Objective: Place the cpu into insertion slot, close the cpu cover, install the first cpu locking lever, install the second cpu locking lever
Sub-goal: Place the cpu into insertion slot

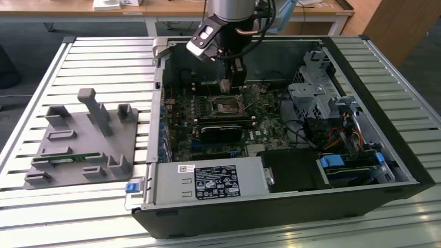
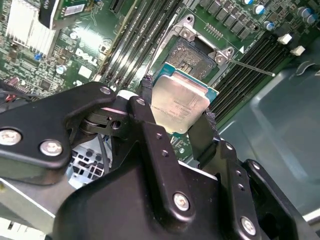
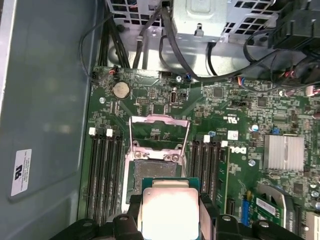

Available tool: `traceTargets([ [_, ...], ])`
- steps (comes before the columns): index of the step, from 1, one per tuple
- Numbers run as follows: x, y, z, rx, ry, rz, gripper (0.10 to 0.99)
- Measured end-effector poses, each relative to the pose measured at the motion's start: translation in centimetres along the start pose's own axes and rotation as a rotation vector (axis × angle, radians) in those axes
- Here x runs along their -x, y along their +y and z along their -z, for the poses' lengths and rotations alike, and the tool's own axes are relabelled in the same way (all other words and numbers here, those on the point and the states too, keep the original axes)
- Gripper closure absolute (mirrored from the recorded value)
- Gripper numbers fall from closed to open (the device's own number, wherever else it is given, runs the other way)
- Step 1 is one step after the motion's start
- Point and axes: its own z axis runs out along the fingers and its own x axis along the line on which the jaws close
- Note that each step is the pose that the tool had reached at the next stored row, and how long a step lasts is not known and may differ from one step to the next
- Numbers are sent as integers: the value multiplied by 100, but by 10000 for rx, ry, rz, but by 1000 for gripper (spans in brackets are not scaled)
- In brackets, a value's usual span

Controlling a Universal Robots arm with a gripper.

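The gripper (image 2: 178,104) pinches the cpu (image 2: 182,95) over the insertion slot (image 2: 192,54) — best kept level, edges squared, unforced.

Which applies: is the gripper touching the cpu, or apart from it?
Touching: the second wrist view shows the gripper with its fingers pressed against opposite edges of the cpu.

No wording but "DELL" can be made out with confidence. A large black label (image 1: 216,182), crowded with tiny white print and marks, covers the top of the grey power supply (image 1: 172,188). A small white sticker (image 1: 186,168) sits at the label's corner. White logo lettering (image 3: 234,149) stands on the green motherboard (image 3: 150,107) beside the memory slots (image 3: 207,165). The cpu (image 2: 179,102) carries faint engraved lines. A white sticker with a dark symbol (image 3: 21,171) sits on the case wall (image 3: 50,75).
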Motion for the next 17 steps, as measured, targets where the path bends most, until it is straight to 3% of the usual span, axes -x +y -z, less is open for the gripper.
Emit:
traceTargets([
  [12,-42,-1,-196,-17,33,15,549],
  [17,-43,-2,-240,-8,-16,-3,549],
])
